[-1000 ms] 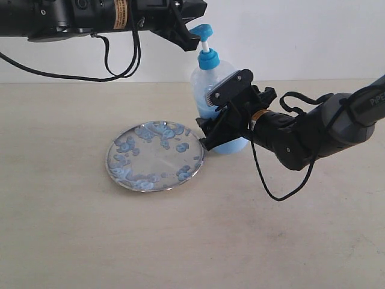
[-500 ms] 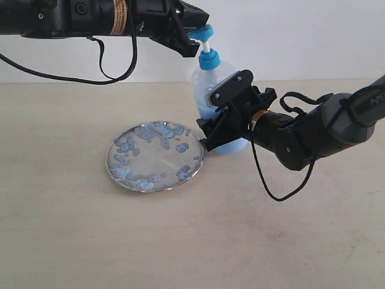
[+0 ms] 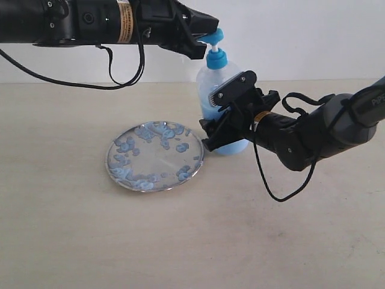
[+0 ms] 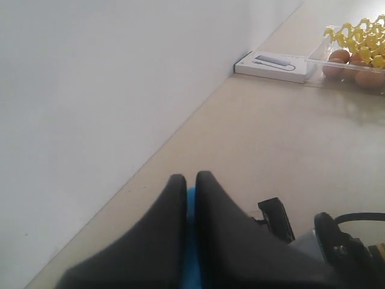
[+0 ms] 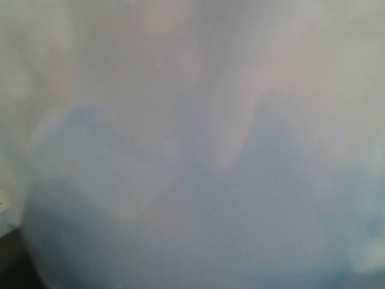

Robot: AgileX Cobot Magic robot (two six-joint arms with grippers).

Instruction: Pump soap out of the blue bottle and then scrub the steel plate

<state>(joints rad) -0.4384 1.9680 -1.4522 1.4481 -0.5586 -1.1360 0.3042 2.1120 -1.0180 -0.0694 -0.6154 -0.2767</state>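
Black left arm bears an orange label; right gripper seemingly has a ribbed pad.

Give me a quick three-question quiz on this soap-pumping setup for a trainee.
1. True or false: the steel plate is clean and bare.
2. The right gripper is clamped around: A) the plate, B) the blue bottle, C) nothing.
3. Fill in: the left gripper sits at the bottle's ____.
Key: 1 false, bluish soap blobs dot it; 2 B; 3 pump head.
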